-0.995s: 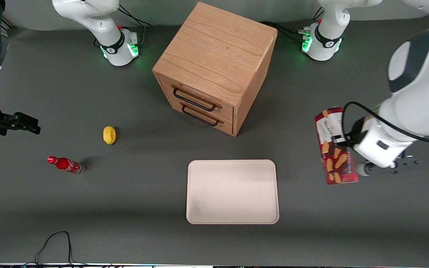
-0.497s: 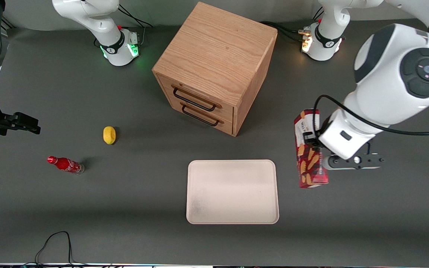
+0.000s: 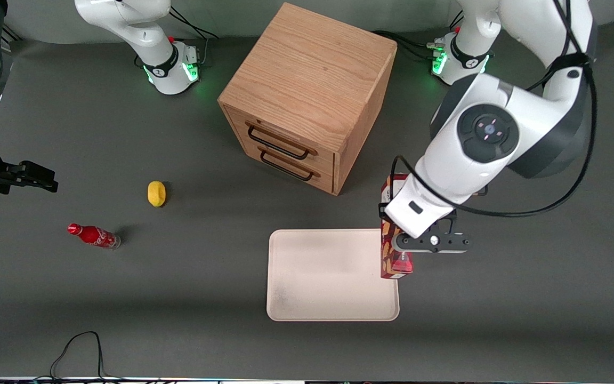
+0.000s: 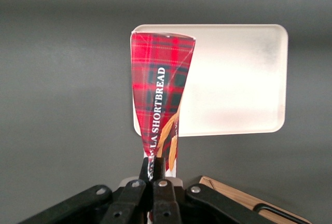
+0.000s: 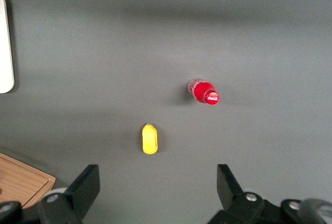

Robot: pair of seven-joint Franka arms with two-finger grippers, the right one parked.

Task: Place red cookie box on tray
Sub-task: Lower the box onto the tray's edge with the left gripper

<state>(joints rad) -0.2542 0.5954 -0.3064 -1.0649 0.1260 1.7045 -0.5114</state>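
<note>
The red cookie box [image 3: 390, 256] hangs edge-on in the air, held by my left gripper [image 3: 398, 224], which is shut on its upper end. The box hovers over the rim of the tray [image 3: 317, 277] at the tray's working-arm end. In the left wrist view the red tartan box [image 4: 161, 92] reads "SHORTBREAD" and hangs from my fingers [image 4: 146, 171], with the cream-white tray [image 4: 244, 79] below it. The arm's wrist covers the box's top half in the front view.
A wooden two-drawer cabinet [image 3: 307, 90] stands farther from the front camera than the tray. A yellow lemon-like object [image 3: 156, 193] and a small red soda bottle [image 3: 93, 236] lie toward the parked arm's end of the table.
My left gripper has carried the box sideways from the working arm's end of the table to the edge of the tray. The box has turned more edge-on to the front camera.
</note>
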